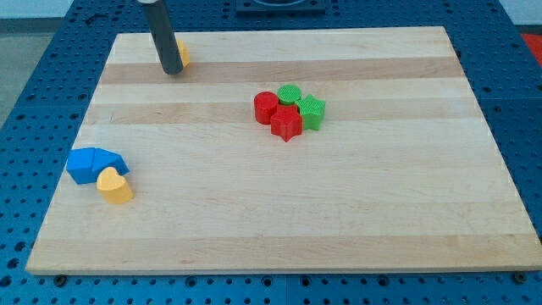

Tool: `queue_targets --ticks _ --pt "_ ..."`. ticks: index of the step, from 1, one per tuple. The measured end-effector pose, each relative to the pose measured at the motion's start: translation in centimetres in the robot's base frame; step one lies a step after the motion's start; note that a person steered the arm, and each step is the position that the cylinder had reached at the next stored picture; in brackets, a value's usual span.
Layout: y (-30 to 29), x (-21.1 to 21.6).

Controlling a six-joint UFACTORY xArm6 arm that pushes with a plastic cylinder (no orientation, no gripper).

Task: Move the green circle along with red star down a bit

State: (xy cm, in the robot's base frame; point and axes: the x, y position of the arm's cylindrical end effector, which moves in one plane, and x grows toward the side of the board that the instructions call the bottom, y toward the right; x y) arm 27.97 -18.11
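Note:
The green circle (290,94) sits near the board's middle, toward the view's top. The red star (286,123) lies just below it, touching. A red cylinder (266,107) is to their left and a green star (312,111) to their right, all in one tight cluster. My tip (172,71) is at the view's upper left, far left of the cluster, right beside a partly hidden orange block (182,54).
The wooden board (339,220) lies on a blue perforated table. Two blue blocks (95,163) and a yellow-orange heart block (113,185) sit together near the board's left edge.

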Motion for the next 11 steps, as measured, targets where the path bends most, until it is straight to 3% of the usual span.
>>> queue_targets --ticks 2,3,4,5,9,11 --pt "0.0 -2.5" --pt "3.2 -1.0" --pt "14.5 2.5" --pt "19.5 3.8" --pt "18.6 10.5" --pt "12.7 11.1"
